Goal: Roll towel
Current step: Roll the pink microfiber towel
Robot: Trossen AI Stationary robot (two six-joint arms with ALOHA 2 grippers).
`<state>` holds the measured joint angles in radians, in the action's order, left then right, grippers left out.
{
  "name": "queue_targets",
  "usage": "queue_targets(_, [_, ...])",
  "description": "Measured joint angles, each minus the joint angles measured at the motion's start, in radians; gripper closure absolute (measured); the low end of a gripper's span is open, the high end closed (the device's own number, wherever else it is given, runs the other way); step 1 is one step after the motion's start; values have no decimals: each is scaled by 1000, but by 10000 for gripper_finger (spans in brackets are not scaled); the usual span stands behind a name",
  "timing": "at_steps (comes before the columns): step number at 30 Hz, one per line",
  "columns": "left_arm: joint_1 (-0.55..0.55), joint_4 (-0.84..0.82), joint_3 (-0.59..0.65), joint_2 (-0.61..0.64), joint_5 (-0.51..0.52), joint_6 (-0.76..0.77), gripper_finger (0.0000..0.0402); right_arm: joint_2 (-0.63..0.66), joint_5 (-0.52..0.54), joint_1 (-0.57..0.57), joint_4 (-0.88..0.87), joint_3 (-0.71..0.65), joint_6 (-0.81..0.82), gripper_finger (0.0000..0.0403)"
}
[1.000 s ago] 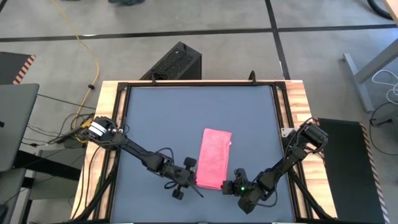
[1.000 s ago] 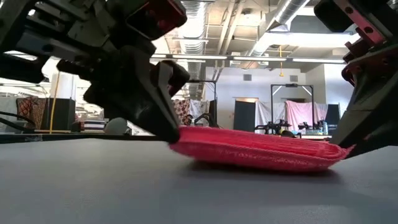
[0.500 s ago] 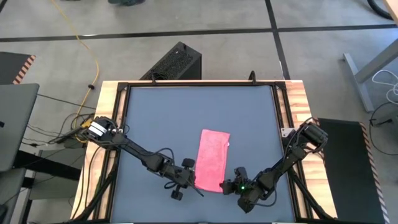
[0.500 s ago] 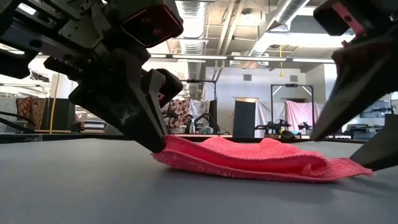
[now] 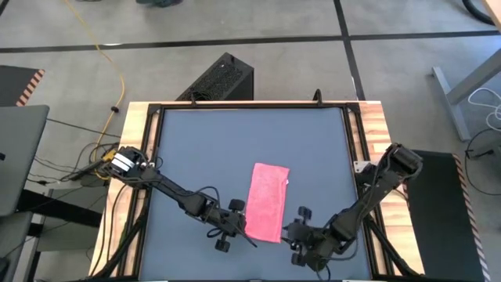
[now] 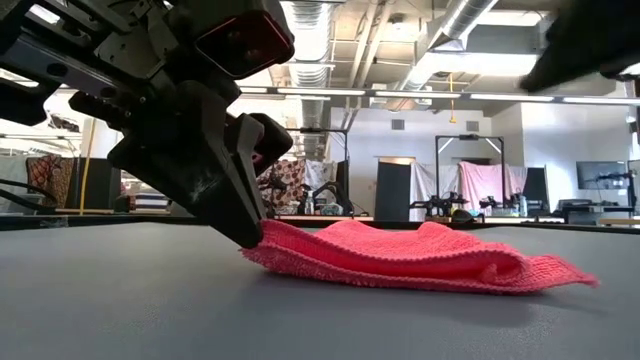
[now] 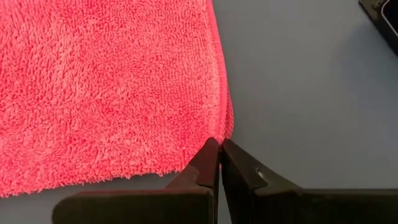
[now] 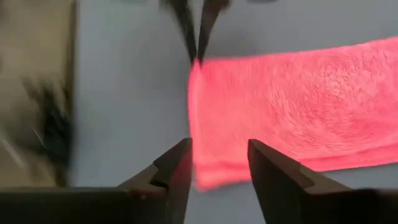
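Right gripper (image 8: 217, 165) has let go: a second ago it was clamped on the near right corner of the towel (image 5: 266, 200), now we see its jaws apart with nothing between them. It has also risen straight up, and in the low view it has lifted almost out of frame, so that corner now lies flat and loose on the table (image 5: 235, 133).

Left gripper (image 7: 219, 149) hasn't moved: jaws clenched on the towel's near left corner, pinning the hem to the surface. In the high view we see it (image 5: 239, 225) just beside the towel's near left edge.

Our read: the fold is finished and the right arm is repositioning. No roll started yet; the towel is only folded into a narrow strip. The next grip probably needs to take the near short end for the first turn.

The towel sits in the near centre of the table, long axis running away from the arms, slightly tilted.

Materials:
- Towel: bright pink terry, short looped pile, stitched hem along the edge. It's thin and limp. In the low view (image 6: 420, 255) the layers are stacked with soft humps, not pressed flat.
- Table: dark grey matte, smooth, inside a black frame with wood rails.
- Fingers (image 8: 177, 171): dark, rigid, tapered.
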<state>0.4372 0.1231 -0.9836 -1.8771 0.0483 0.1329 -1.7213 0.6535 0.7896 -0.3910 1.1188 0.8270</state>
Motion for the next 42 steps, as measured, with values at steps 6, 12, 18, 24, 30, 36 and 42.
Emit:
queue_targets(6, [0,2,0,0,0,32,401,-63,-186,-65,-125,32,-187,271])
queue_targets(12, [-1,2,0,0,0,88,401,-106,-169,-77,-202,71,-310,284])
queue_targets(18, [-4,9,0,-1,-1,180,401,-133,-178,-55,-343,72,-239,286])
queue_targets(24, [-36,38,0,-1,-1,318,401,-133,-178,-12,-373,69,-52,286])
queue_targets(30, [-86,115,0,-1,-98,436,401,-133,-158,48,-367,69,66,286])
queue_targets(36, [-109,115,0,-1,-148,522,401,-133,-106,116,-154,68,-147,286])
queue_targets(42, [-98,112,0,-1,-175,552,401,-133,-44,105,-39,69,-280,286])
